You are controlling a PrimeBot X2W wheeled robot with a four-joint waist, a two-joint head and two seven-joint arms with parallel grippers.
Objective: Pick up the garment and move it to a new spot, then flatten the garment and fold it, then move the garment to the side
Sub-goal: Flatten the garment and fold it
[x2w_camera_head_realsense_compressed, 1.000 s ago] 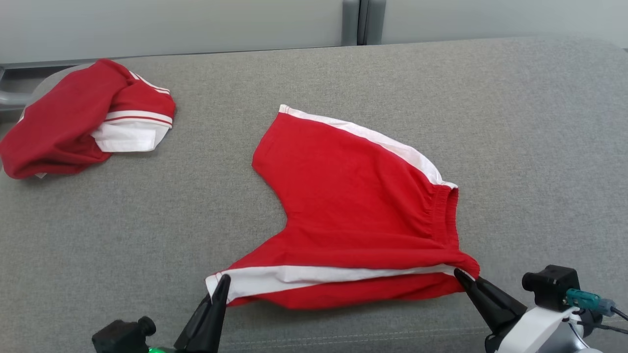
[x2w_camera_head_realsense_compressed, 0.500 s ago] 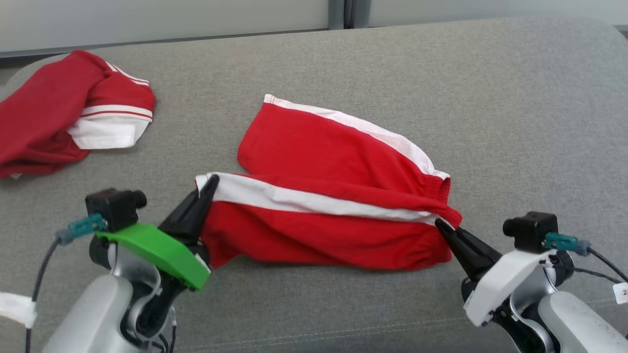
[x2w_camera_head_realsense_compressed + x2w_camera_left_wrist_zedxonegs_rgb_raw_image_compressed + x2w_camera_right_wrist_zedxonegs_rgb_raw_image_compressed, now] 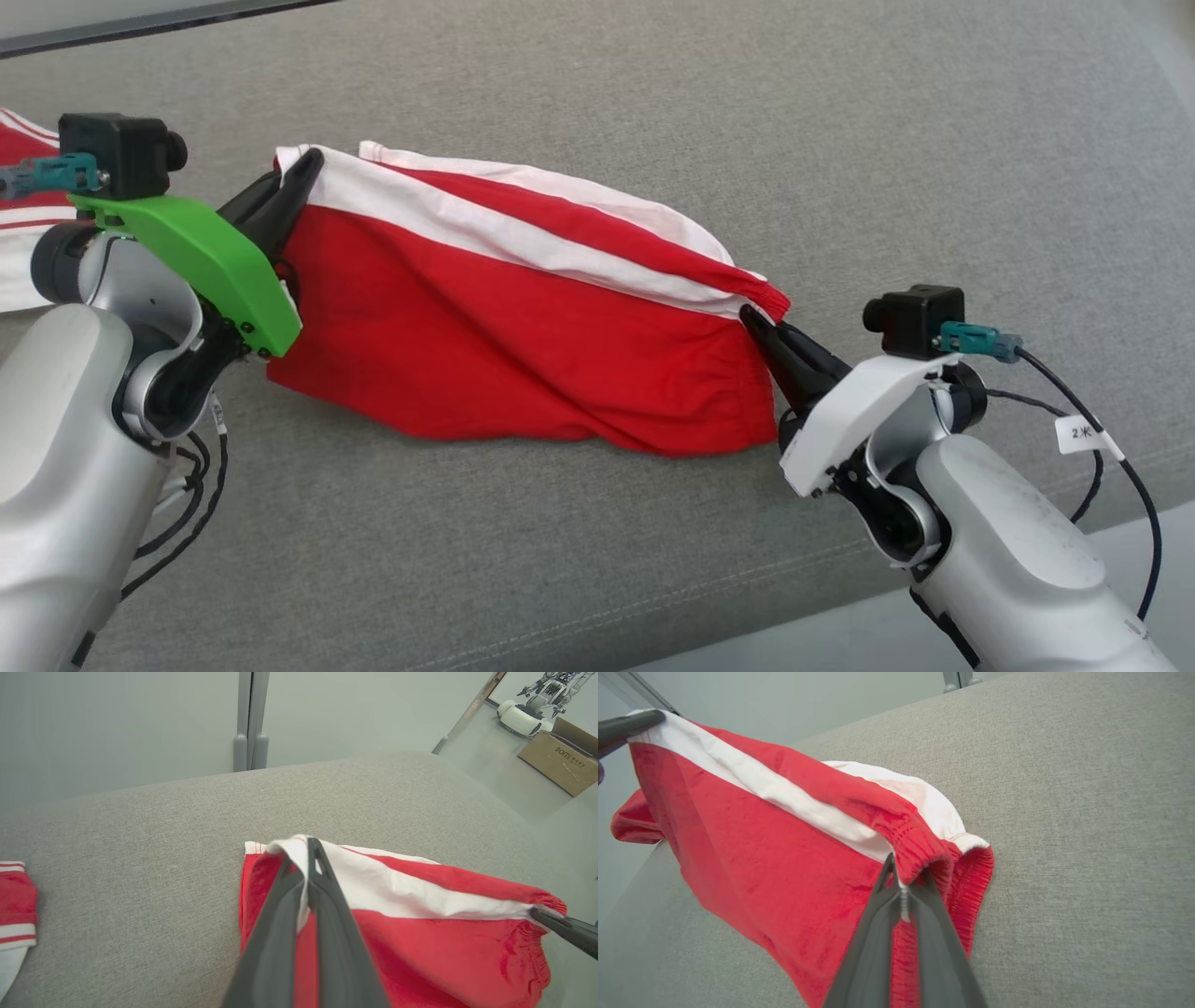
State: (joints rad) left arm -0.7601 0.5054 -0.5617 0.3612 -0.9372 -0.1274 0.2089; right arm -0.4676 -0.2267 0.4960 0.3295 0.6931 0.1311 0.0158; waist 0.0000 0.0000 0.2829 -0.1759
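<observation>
The garment [image 3: 485, 345] is a pair of red shorts with white side stripes, lying on the grey cushion [image 3: 709, 112]. Its near half is lifted and doubled over the far half. My left gripper [image 3: 303, 168] is shut on the white-striped leg hem at the upper left. My right gripper [image 3: 752, 317] is shut on the elastic waistband at the right. In the left wrist view the fingers [image 3: 310, 847] pinch the white hem of the garment [image 3: 420, 947]. In the right wrist view the gripper [image 3: 896, 863] clamps the gathered waistband of the garment [image 3: 752, 849].
A second red and white garment [image 3: 19, 215] lies bunched at the far left of the cushion. The cushion's front edge runs along the bottom right [image 3: 840, 597]. Beyond the cushion stand a wall post [image 3: 250, 718] and a cardboard box [image 3: 560, 760].
Both grippers have carried the garment's near edge up and away from me, laying it over the far half. The head camera has tilted down and shifted too.
</observation>
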